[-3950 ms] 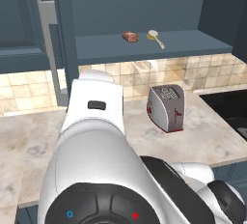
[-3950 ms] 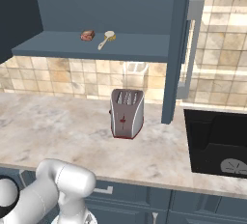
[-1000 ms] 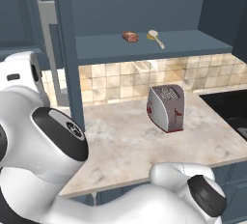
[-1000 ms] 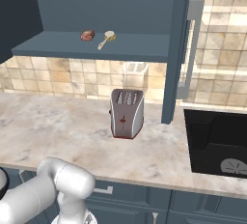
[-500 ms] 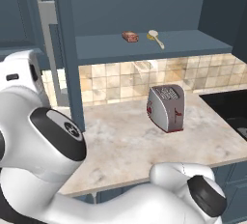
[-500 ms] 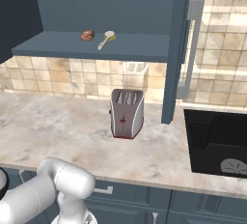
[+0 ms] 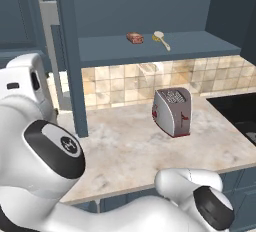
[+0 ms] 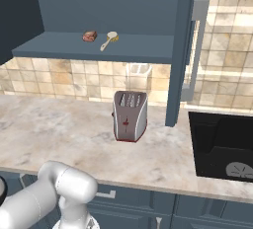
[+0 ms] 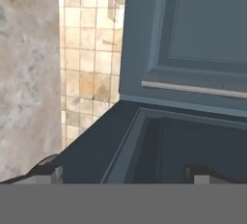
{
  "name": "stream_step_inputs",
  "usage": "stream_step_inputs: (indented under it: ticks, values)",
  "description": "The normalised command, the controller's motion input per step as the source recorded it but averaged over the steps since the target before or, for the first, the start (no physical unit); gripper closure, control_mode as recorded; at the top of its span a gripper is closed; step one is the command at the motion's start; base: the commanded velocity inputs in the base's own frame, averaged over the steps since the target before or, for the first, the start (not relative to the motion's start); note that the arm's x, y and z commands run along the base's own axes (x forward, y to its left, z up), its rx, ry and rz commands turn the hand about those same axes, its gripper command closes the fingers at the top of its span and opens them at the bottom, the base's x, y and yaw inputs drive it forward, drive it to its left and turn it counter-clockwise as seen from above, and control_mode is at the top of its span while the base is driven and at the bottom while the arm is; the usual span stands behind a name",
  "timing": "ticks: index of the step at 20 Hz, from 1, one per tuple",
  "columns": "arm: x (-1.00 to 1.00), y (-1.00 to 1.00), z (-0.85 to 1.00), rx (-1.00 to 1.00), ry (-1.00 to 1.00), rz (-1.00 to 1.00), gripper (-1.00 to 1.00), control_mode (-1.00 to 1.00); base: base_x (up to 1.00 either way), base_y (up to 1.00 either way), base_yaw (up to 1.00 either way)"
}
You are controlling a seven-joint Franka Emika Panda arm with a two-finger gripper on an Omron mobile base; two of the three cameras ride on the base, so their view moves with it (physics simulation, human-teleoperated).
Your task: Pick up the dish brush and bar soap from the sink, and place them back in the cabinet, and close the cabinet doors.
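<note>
Reddish-brown rectangular bar soap (image 7: pixel 134 37) and the small dish brush (image 7: pixel 161 39) with a round cream-yellow head and tan handle are being shown side by side on the flat shelf of the dark blue-grey upper cabinet (image 7: pixel 190 47), in the upper middle of the left base view. The black recessed sink (image 8: pixel 222 146) with its round grey drain is being seen more fully at the lower right of the right base view. A red-and-silver metal toaster (image 8: pixel 129 116) is being displayed on the beige marble counter (image 8: pixel 59 129) at mid-frame. A framed-panel cabinet door (image 9: pixel 193 39) with a long silver bar handle (image 9: pixel 193 89) is being presented close up in the hand view, where the gripper (image 9: pixel 125 172) fingertips are being held wide apart at the bottom with nothing between them.
</note>
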Motion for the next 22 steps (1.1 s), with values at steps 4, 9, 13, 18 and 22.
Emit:
stream_step_inputs:
  ticks: [4,9,13,18,22]
  values:
    - [0.00,-0.16,0.00,0.00,0.00,-0.07,-1.00,-1.00,0.00,0.00,0.00]
    - [0.00,-0.17,0.00,0.00,0.00,-0.07,-1.00,-1.00,0.00,0.00,0.00]
    - [0.00,-0.18,0.00,0.00,-0.01,-0.06,-1.00,-1.00,0.00,0.00,0.00]
    - [0.00,-0.17,0.00,0.00,-0.01,-0.06,-1.00,-1.00,0.00,0.00,0.00]
    - [0.00,-0.16,0.00,0.00,-0.02,-0.07,-1.00,-1.00,0.00,0.00,0.00]
